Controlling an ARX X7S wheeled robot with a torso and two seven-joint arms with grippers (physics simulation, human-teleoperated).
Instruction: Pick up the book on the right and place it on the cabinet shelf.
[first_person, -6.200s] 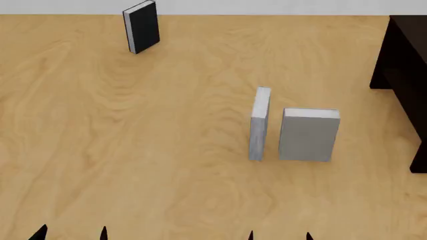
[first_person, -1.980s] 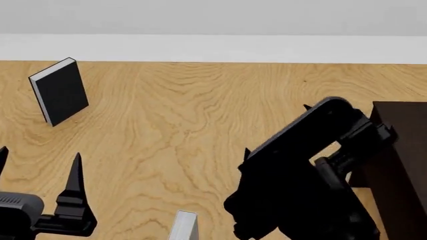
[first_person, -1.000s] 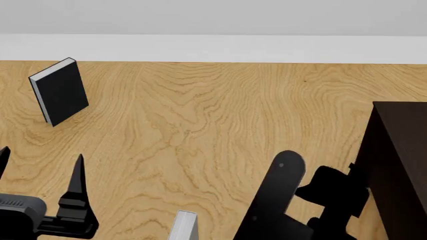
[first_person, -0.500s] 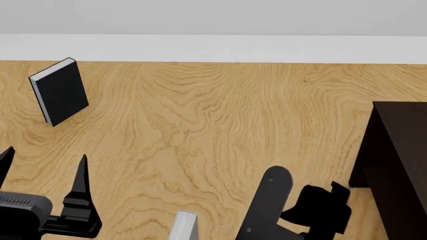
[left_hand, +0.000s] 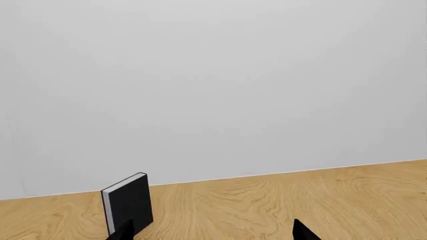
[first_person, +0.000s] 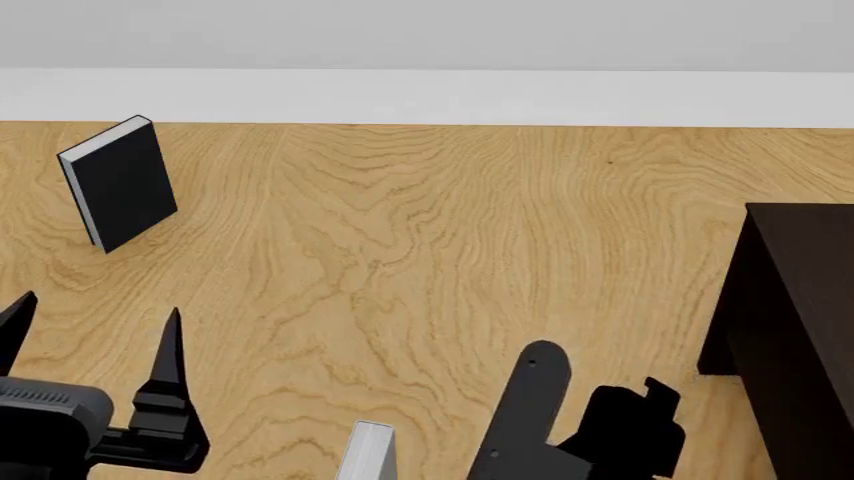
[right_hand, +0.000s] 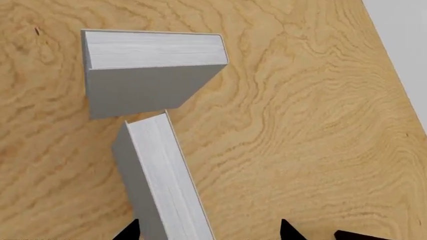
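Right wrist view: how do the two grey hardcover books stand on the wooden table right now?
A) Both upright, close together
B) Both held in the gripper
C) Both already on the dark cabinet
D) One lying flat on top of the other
A: the mid-grey hardcover book and the paler bluish-grey book both stand upright on the wooden table, white page edges up, with neither one gripped.

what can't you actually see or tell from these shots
- Right wrist view: the book and the right gripper are both cut off by the frame edge. Only the fingertips show, so whether they touch the book cannot be told.
- Head view: the right arm hides the book entirely. The paler book is cut off by the bottom edge.
- Head view: the cabinet runs off the right edge, so its shelves don't show.
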